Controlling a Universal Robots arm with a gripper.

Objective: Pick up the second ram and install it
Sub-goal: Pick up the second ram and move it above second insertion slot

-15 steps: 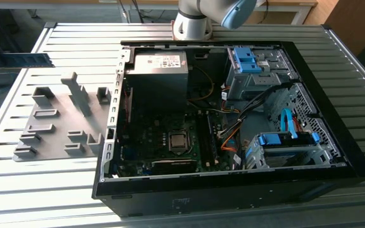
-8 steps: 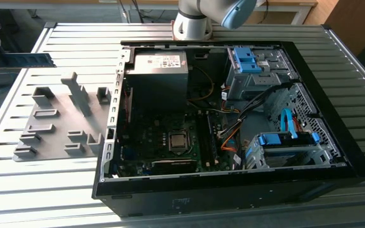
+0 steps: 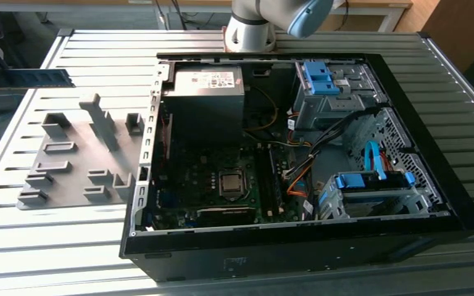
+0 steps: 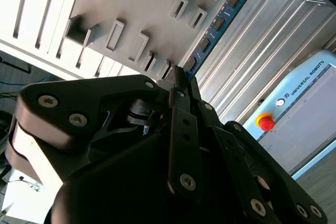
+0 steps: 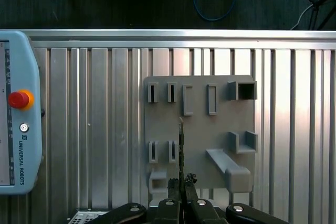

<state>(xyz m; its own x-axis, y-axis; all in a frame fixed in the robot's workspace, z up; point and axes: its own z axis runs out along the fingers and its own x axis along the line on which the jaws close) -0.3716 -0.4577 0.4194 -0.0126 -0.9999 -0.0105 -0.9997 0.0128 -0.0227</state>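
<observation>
The second ram (image 3: 37,78) is clamped at one end between the closed jaws of the gripper (image 4: 178,77), its blue-green board with a row of black chips reaching out free from them. In the exterior view it is held level in the air at the exterior view's left, above and apart from the grey holder block (image 3: 81,161). In the first wrist view the ram (image 5: 181,148) shows edge-on over that block (image 5: 220,129).

The block lies flat on the surface (image 3: 56,246), a slatted aluminium top. Beside it, towards the exterior view's right, lies one open black computer case (image 3: 303,242). The arm's base (image 3: 249,34) stands behind the case. One pale blue teach pendant (image 5: 16,145) with a red button (image 5: 18,99) also rests on the slats. Beyond the surface's edge is a dark floor with a blue cable (image 5: 215,11).
</observation>
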